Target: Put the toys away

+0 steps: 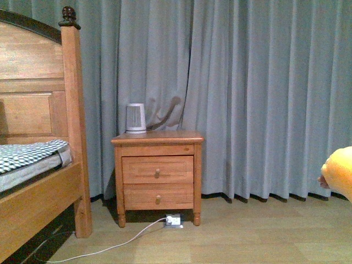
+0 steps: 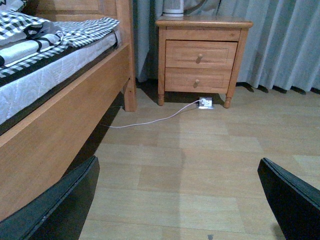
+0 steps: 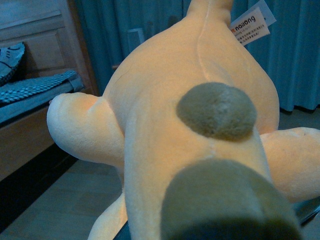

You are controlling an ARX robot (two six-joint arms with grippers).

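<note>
Closest in, the plush toy fills the right wrist camera. It is yellow-orange with two grey-brown patches, stubby limbs stick out to either side, and a paper tag sits at its far end. The right gripper is buried beneath it, so I cannot tell whether it is closed on the toy. From the front, the toy shows only as a rounded yellow edge, well to the right of the nightstand and nearer than it. The left gripper hangs low over the wooden floor in front of the nightstand, its two dark fingers spread wide apart. A white cable runs across the floor to a small socket block lying between the nightstand's front legs. The bed, with a checked cover, stands just left of the nightstand. Both nightstand drawers are shut. On its top, toward the left, sits a small white ribbed appliance. Behind the nightstand hang grey-blue curtains.
</note>
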